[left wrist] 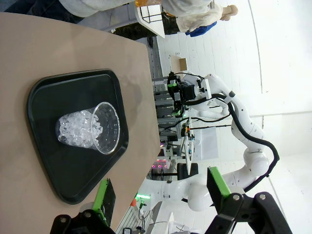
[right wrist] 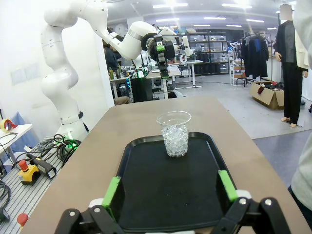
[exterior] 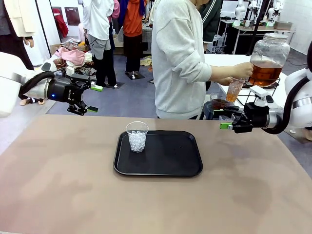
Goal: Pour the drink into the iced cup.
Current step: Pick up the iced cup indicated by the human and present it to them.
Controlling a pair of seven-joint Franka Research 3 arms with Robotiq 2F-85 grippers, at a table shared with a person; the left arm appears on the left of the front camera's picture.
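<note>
Centrally, iced cup (exterior: 137,137) on tray (exterior: 170,161), jar (exterior: 269,58) beyond

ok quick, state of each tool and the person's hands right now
Left tool: open, empty.
Right tool: open, empty.
Person's hands: at the jar, holding a cup under its tap.

Clear iced cup (exterior: 137,137), upright on left half of black tray (exterior: 165,168); amber drink (exterior: 233,95) in small cup (exterior: 236,84), held far right
</note>
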